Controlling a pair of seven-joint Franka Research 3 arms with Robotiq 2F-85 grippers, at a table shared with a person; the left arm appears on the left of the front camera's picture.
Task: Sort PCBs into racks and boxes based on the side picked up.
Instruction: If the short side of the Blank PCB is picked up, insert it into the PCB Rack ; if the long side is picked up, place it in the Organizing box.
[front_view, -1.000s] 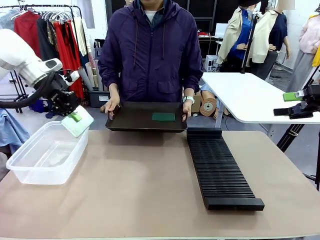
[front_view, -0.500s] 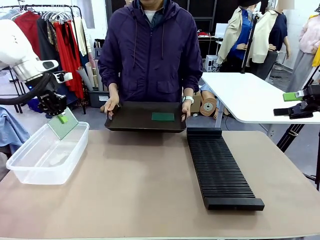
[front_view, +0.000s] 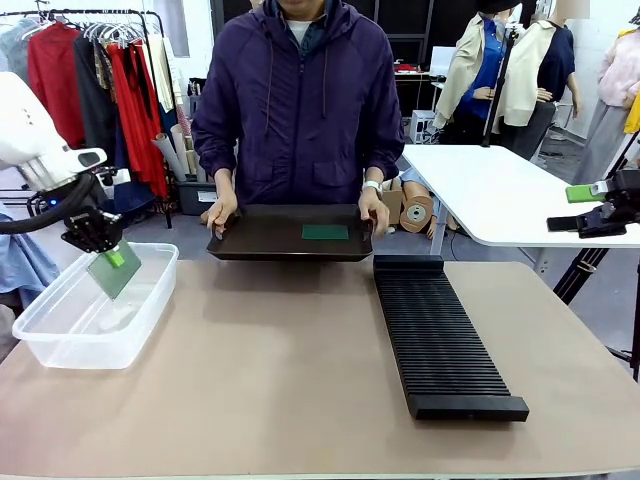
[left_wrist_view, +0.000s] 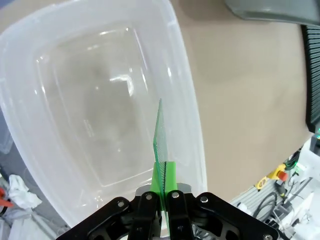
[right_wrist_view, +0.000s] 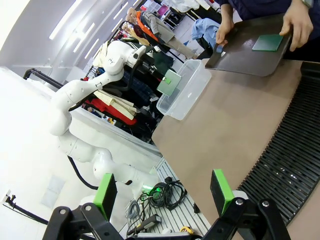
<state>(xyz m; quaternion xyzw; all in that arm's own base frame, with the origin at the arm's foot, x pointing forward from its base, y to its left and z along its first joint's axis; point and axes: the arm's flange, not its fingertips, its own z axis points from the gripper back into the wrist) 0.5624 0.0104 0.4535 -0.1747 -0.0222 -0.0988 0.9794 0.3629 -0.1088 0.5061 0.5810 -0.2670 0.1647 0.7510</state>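
Observation:
My left gripper (front_view: 112, 256) is shut on a green PCB (front_view: 114, 270), holding it tilted just above the far part of the clear plastic box (front_view: 60, 340). In the left wrist view the PCB (left_wrist_view: 160, 135) stands edge-on between the green pads (left_wrist_view: 169, 175), over the box (left_wrist_view: 60, 65). A second PCB (front_view: 326, 232) lies on the shallow black tray (front_view: 260, 240) that the person holds with both hands. The long black slotted rack (front_view: 440, 340) lies right of centre. My right gripper (right_wrist_view: 165, 192) is open, high at the far right (front_view: 590, 205), holding nothing.
A white table (front_view: 500, 190) stands behind at the right. A clothes rail with hanging garments (front_view: 110, 70) is behind my left arm. The brown tabletop (front_view: 270, 370) is bare between box and rack.
My left gripper has carried the PCB leftward and down, from above the box's far right corner to low over its inside. The right arm and the tray have hardly moved.

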